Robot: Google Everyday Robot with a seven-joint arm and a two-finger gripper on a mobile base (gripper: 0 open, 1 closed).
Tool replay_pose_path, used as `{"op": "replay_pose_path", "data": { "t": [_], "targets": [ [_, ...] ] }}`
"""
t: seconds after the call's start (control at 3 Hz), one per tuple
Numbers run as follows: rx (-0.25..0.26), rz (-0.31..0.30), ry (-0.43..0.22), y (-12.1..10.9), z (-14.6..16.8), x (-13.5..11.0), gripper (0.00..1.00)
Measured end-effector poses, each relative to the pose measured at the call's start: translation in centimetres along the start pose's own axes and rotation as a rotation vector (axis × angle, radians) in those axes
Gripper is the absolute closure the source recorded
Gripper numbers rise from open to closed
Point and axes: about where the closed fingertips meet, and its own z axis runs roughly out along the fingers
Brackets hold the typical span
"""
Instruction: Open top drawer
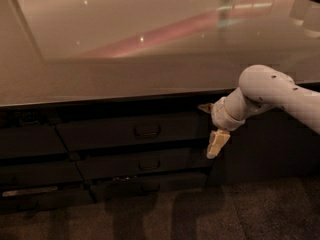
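Observation:
The top drawer (100,134) is a wide dark front just under the counter edge, with a small dark loop handle (146,130) at its centre. It sits in line with the fronts around it. My gripper (212,126) is at the drawer's right end, to the right of the handle and apart from it. One pale finger (218,143) points down, and the other fingertip (205,106) shows higher up, near the counter edge. The fingers are spread, with nothing between them. My white arm (270,91) reaches in from the right.
A wide glossy countertop (150,59) overhangs the drawers. Narrower dark drawer fronts (145,164) stack below the top one, with more fronts at the left (30,144). A plain dark panel (270,149) is to the right. Speckled floor (200,214) lies in front.

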Motion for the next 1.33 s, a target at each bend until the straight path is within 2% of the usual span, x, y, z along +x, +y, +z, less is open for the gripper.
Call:
{"op": "replay_pose_path", "data": {
  "t": [0.33,0.67,1.33],
  "targets": [
    [0.009,-0.016,0.036,0.0,0.3,0.0,0.00],
    [0.008,-0.015,0.036,0.0,0.3,0.0,0.00],
    [-0.040,0.039,0.024,-0.6,2.4,2.0,0.00]
  ]
}}
